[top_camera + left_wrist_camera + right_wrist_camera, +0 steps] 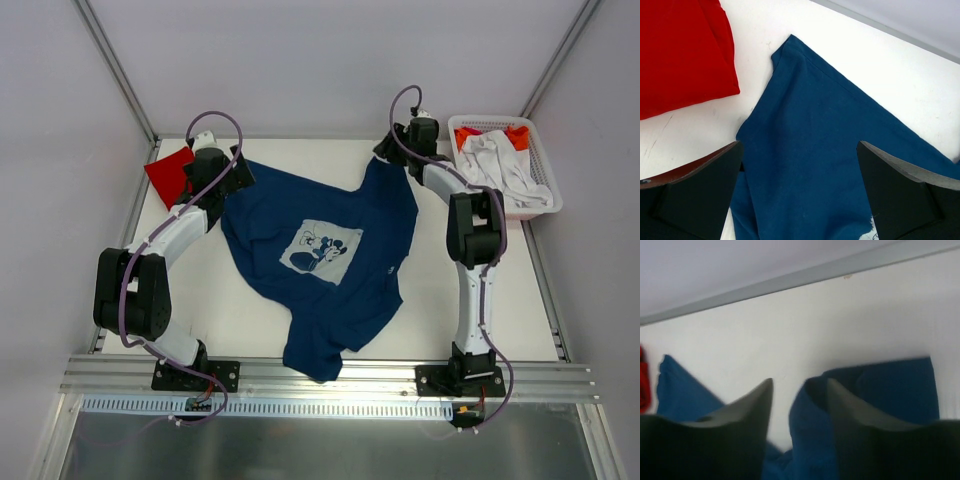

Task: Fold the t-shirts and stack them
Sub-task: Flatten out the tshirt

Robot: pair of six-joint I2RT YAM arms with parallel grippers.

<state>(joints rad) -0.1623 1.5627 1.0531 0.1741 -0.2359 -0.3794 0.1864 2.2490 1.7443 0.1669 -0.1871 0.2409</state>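
Observation:
The navy blue t-shirt (320, 250) lies spread and rumpled on the white table, its pale cartoon print facing up. The red t-shirt (170, 175) lies folded at the far left, and also shows in the left wrist view (682, 55). My left gripper (235, 172) is wide open well above the navy shirt's far left corner (805, 130), holding nothing. My right gripper (393, 150) is at the shirt's far right corner. Its jaws are partly apart, and a raised fold of navy cloth (812, 425) stands between them against the right finger (860, 425); table shows beside the left finger.
A white slatted basket (540, 205) with white and orange cloth stands at the far right. The back wall and a metal rail (800, 275) run close behind both grippers. A metal rail (330, 375) runs along the table's near edge.

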